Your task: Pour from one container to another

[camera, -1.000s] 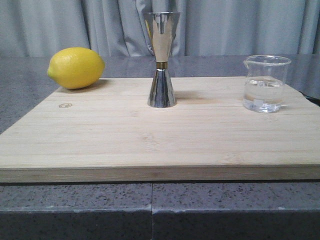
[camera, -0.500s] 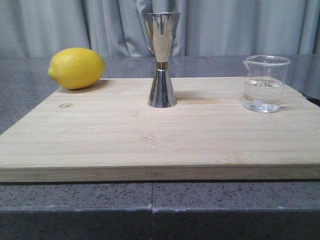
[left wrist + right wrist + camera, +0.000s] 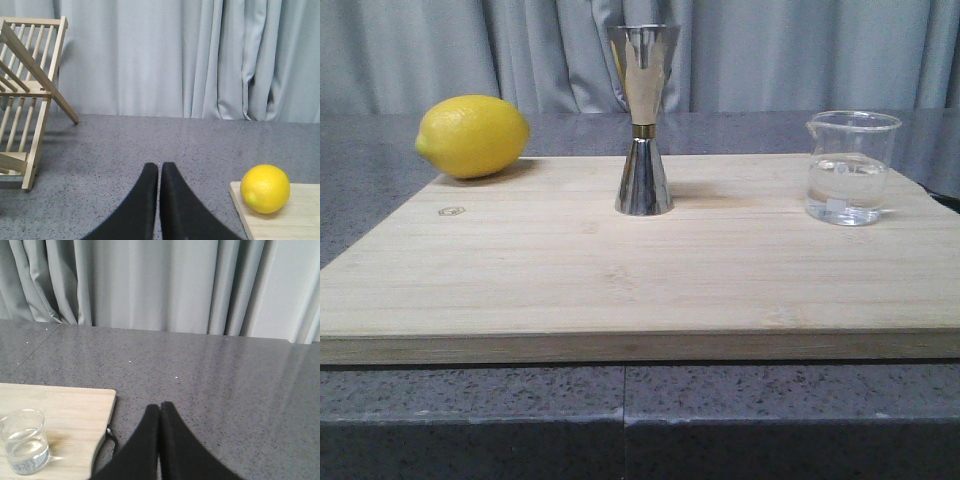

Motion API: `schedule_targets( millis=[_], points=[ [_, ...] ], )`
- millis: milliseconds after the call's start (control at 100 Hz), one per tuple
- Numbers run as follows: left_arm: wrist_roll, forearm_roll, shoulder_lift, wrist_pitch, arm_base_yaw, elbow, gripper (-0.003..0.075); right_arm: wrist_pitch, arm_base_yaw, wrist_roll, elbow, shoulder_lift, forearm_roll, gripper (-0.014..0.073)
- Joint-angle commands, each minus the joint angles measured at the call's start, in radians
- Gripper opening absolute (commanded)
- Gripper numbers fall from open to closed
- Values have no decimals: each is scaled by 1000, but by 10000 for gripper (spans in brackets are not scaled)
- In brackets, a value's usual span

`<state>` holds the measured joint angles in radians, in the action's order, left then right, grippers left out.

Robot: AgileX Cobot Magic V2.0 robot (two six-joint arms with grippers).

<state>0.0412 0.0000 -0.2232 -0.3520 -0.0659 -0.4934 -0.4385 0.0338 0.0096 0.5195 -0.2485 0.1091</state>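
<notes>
A clear glass beaker with some clear liquid stands upright at the right end of the wooden board. In the right wrist view the beaker sits near the board's corner. The steel hourglass jigger stands upright at the board's back middle. My right gripper is shut and empty over the grey counter, off the board's right side and apart from the beaker. Over the counter to the left of the board, my left gripper is shut with nothing in it. Neither gripper shows in the front view.
A yellow lemon lies at the board's back left corner, also the lemon in the left wrist view. A wooden rack stands on the counter farther left. A grey curtain hangs behind the counter.
</notes>
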Motion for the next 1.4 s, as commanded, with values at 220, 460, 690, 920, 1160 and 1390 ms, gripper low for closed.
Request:
schedule_targets(
  millis=[220, 460, 690, 920, 1160, 1390],
  points=[
    [-2, 0, -21, 70, 1, -36, -19, 65, 0, -10, 35, -20, 1, -71],
    [-2, 0, -21, 70, 3, -36, 168, 60, 0, -3, 35, -20, 10, 68],
    [-2, 0, -21, 83, 3, -36, 608, 62, 0, -3, 35, -20, 19, 511],
    [-2, 0, -21, 86, 3, -36, 608, 62, 0, -3, 35, -20, 19, 544],
    [-2, 0, -21, 86, 3, -36, 608, 66, 0, -3, 35, -20, -9, 544],
    [-2, -8, -21, 158, 3, -36, 608, 67, 0, -3, 35, -21, -9, 544]
  ],
)
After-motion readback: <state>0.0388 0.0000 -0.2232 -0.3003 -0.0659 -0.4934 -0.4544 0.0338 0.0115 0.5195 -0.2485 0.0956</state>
